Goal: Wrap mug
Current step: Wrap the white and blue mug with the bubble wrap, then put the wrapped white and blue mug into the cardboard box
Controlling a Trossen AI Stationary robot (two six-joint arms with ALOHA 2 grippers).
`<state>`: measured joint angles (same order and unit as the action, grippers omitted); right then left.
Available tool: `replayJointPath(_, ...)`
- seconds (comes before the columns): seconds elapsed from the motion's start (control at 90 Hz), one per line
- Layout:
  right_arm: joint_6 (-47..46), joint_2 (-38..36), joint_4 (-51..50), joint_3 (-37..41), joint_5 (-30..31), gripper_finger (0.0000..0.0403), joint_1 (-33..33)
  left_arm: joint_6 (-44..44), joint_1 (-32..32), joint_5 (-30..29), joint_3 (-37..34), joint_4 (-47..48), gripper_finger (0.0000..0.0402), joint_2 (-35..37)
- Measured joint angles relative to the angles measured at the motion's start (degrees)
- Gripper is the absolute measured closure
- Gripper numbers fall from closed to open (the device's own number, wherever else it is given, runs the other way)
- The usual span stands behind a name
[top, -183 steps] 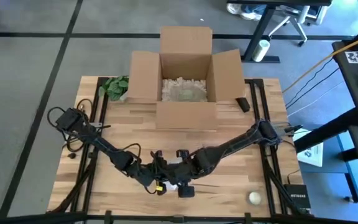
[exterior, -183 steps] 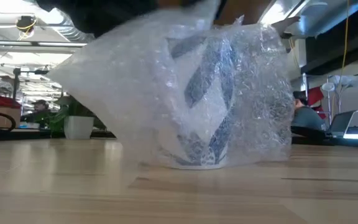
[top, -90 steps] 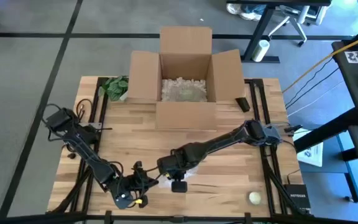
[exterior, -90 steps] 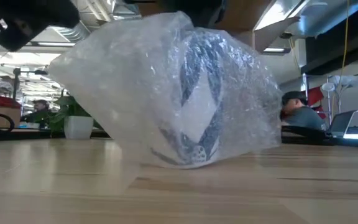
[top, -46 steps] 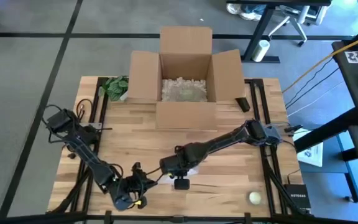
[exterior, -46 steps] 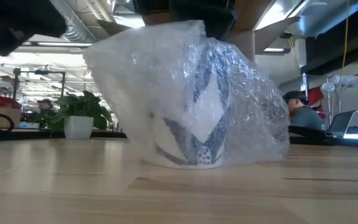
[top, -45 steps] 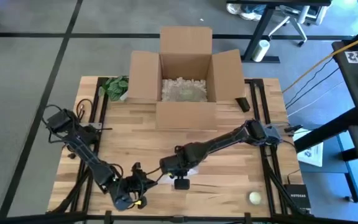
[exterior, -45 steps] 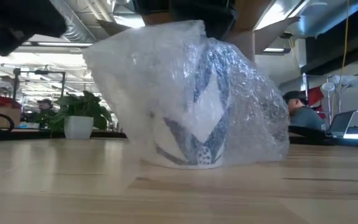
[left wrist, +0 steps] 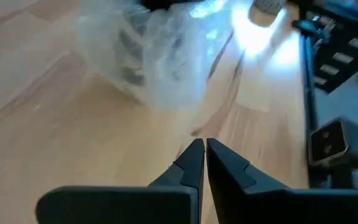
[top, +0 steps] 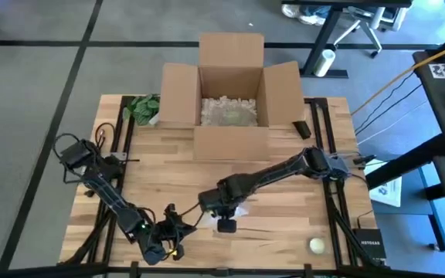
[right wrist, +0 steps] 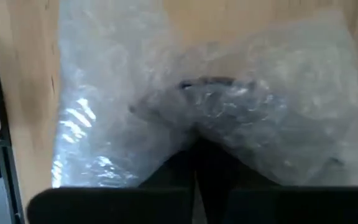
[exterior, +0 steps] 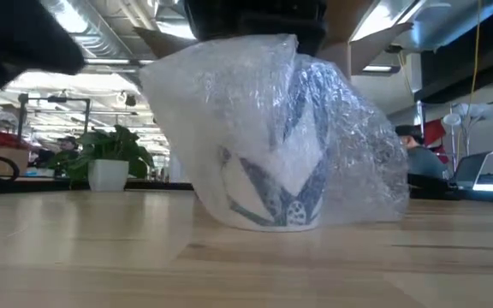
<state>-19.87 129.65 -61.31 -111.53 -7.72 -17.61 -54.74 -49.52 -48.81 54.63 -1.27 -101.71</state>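
Mug (exterior: 272, 184), white with a blue leaf pattern, sits upright on the worktop (top: 284, 193) inside a loose bundle of bubble wrap (exterior: 229, 111); the wrap covers its top and sides and trails out onto the wood on one side, in the low view; seen from above, the bundle lies well in front of the box (top: 230, 89), toward the worktop's near edge, mostly hidden under the right arm.

Right gripper (right wrist: 197, 152) is directly over the mug, pointing down; its fingers are closed together on a gathered fold of wrap at the top of the bundle, as the right wrist view shows; the wrap bunches up around the fingertips.

Left gripper (left wrist: 199, 149) is beside the bundle, on the side away from the box and nearer the worktop's front left corner; its fingers are pressed together with nothing between them, the tips clear of the wrap and aimed toward it.

Box stands open at the back of the worktop with pale packing fill (top: 229, 114) inside; a green plant (top: 143, 106) sits just beside the box's left flap; a small round pale ball (top: 316, 245) lies near the front right corner, well apart from the mug; a small black item (top: 302, 129) lies by the box's right flap.
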Motion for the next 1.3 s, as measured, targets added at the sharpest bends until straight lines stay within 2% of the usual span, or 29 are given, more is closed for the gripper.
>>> replayJointPath(0.356, -1.41, -3.12, -2.99, -2.83, 4.13, 0.0403, -1.23, 12.23, 3.4, -1.22, 0.0, -9.02, 0.0402, -1.38)
replayJointPath(0.533, -2.03, -3.48, -5.81, -4.79, 4.16, 0.0403, -2.22, 19.47, 5.25, -1.25, 0.02, -14.28, 0.0402, -1.38)
replayJointPath(0.744, -3.5, -3.5, -9.35, -8.9, 4.77, 0.0403, -3.1, 23.37, 6.71, -1.23, 0.02, -17.56, 0.0402, -1.38)
replayJointPath(0.989, -6.09, -3.59, -20.79, -15.46, 13.56, 0.0403, -5.96, 24.3, 6.73, -1.16, 0.02, -18.01, 0.0402, -1.35)
replayJointPath(1.1, -6.55, -3.74, -24.21, -15.39, 17.28, 0.0403, -7.88, 25.46, 6.34, -1.18, 0.02, -18.26, 0.0402, -0.91)
replayJointPath(1.3, -10.47, -3.77, -25.32, -14.27, 19.82, 0.0403, -12.45, 29.8, 4.36, -1.32, 0.04, -20.85, 0.0402, 0.83)
